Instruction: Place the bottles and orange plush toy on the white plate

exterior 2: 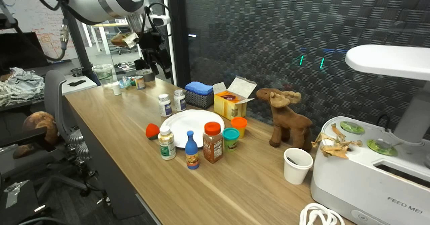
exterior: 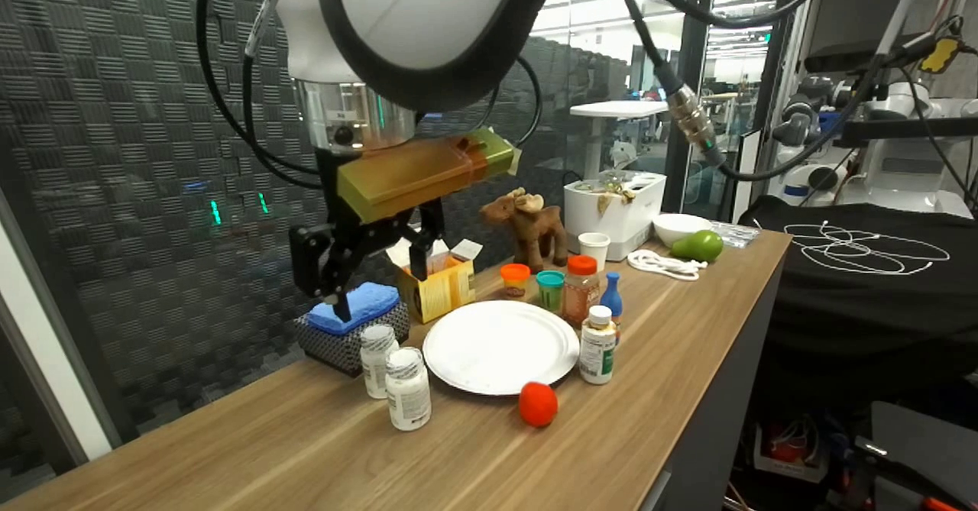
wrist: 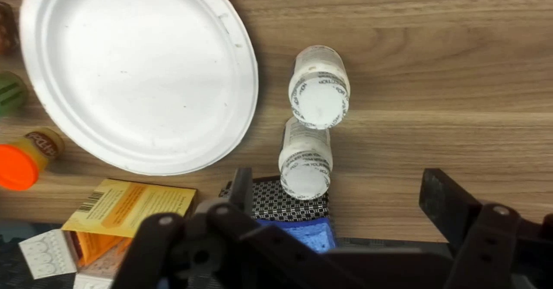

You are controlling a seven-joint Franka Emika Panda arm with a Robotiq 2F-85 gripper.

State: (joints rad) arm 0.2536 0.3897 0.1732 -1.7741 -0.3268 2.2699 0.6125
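Spread wide, the end effector [exterior: 380,291] hangs in open air. Two white bottles [exterior: 409,392] stand upright below, apart from it.

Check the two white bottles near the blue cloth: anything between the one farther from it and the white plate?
Nothing visible is in the way: in the wrist view, wood tabletop shows between the farther bottle and the white plate. The nearer bottle stands toward the blue cloth, off that path.
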